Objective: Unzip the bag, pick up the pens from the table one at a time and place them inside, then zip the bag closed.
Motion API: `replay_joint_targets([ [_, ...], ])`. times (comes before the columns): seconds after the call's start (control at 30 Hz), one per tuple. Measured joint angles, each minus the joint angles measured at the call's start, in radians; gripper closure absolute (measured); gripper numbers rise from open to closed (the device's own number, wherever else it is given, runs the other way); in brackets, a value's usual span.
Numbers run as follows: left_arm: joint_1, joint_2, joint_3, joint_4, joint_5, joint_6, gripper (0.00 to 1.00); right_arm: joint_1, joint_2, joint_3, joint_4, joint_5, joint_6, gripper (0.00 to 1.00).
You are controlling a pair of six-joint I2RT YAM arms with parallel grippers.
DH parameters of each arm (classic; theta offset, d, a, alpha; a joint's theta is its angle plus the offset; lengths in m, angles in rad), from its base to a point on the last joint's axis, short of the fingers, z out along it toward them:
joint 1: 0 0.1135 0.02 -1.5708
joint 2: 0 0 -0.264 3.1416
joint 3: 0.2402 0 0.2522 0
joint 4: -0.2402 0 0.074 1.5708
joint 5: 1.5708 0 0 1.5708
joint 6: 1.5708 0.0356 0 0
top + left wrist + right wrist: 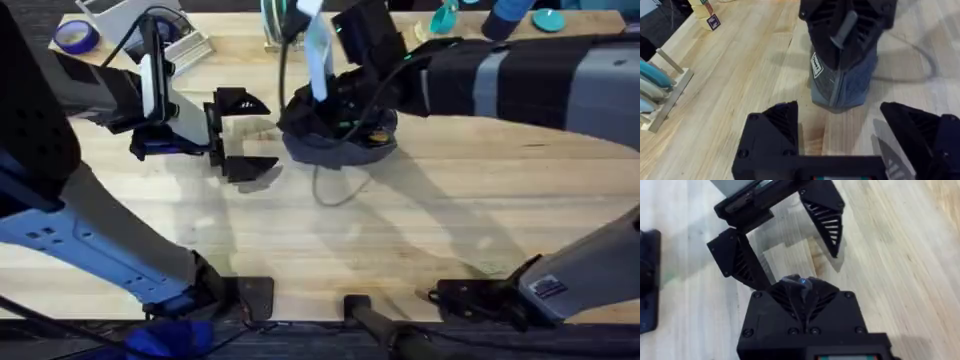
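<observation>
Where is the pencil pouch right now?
In the overhead view the bag sits on the table just right of centre, pinched by the right gripper, with the open left gripper beside it.

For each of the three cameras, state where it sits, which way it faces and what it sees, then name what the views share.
Overhead: fixed above the arm bases, looking down and forward over the table; both arms, the left gripper open beside the bag.
Left wrist: looks along its open fingers at the bag, clamped by the right gripper.
Right wrist: looks over its closed fingers at the left gripper.
Shared: overhead and left wrist both show the bag held by the right gripper.
</observation>
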Motion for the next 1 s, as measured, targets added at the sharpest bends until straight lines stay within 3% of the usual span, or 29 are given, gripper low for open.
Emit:
replay_joint_targets([
  [0.2,0.000,0.000,0.000,0.000,0.000,0.000,0.008,-0.054,0.000,0.000,-0.019,-0.084,0.030,0.970],
  [0.53,-0.006,0.000,0.000,0.005,0.000,0.000,0.008,-0.057,0.000,0.000,-0.027,-0.124,0.040,0.970],
  [0.83,-0.081,0.000,0.000,0.008,0.021,-0.004,0.008,-0.057,0.000,0.000,-0.028,-0.125,0.040,0.970],
  [1.0,-0.104,0.000,0.000,0.008,0.060,-0.061,0.008,-0.057,0.000,0.000,-0.028,-0.125,0.040,0.970],
])
